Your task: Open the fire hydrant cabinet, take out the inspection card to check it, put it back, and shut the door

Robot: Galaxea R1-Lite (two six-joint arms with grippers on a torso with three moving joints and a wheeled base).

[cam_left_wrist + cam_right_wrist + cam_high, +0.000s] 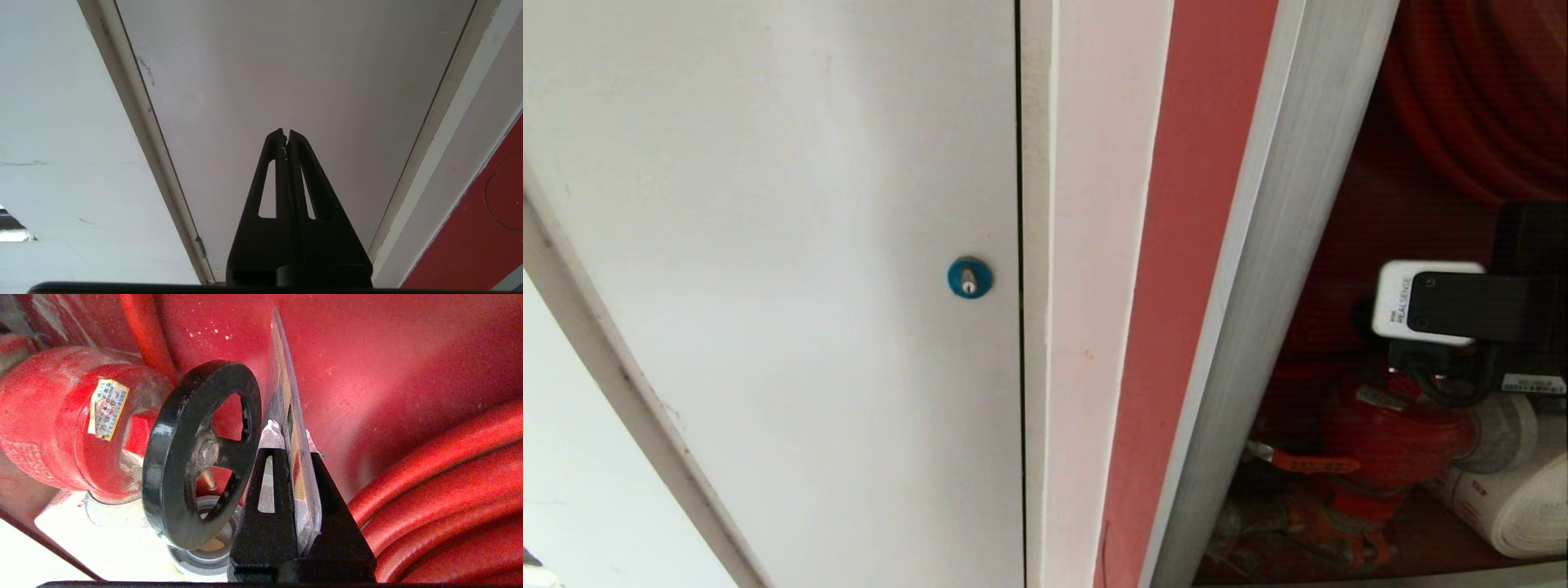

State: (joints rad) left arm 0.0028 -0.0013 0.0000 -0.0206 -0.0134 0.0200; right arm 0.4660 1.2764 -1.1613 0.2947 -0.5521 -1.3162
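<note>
Inside the open fire hydrant cabinet [1241,327], the right gripper [290,437] holds the inspection card [286,400] edge-on, its fingers clamped on the sleeve's lower part just beside the black handwheel [200,453] of the red valve [61,416], with coils of red hose [441,473] on the far side. The card appears only in the right wrist view; in the head view just the right wrist's camera housing [1429,302] shows before the valve and a white rolled hose [1519,498]. The left gripper [286,134], fingers pressed together and empty, points at the plain white door [768,245] with its blue round lock [969,278]. The card looks thin, light and bendy, its clear sleeve probably slick, so a firm pinch well in from the edge, as here, seems the safest hold; a grip near a corner would likely let it sag or slide, and the handwheel could snag it
</note>
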